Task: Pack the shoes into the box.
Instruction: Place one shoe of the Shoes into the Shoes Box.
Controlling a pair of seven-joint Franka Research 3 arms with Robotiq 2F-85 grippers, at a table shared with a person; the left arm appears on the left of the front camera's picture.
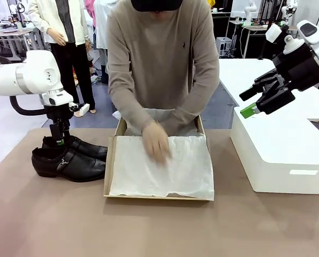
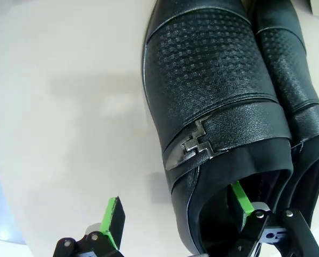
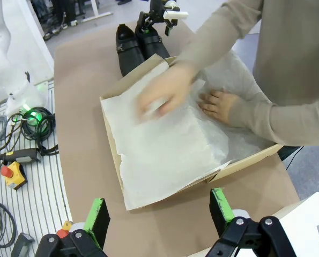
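Two glossy shoes (image 1: 68, 163) sit left of the box (image 1: 110, 166); left gripper (image 2: 175, 214), wide open, straddles one collar, seemingly not yet pinching. That stiff rim suits slippery leather; right gripper (image 1: 258, 104) gapes empty.

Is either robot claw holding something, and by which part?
Nothing held. The left gripper is open astride one shoe at its collar; the right gripper hangs open.

Your left arm (image 1: 25, 75) and right arm (image 1: 309, 35) wear glossy white rounded shells. The left has a silver-grey band at its joint and a black cable (image 1: 21, 111) looped beneath. The left gripper (image 2: 176, 208) and right gripper (image 3: 158, 210) are black linkages with silver pivot screws and green pads (image 3: 97, 214). The person's sweater (image 1: 154, 64) is taupe and long-sleeved (small dark chest emblem (image 1: 183, 45)).
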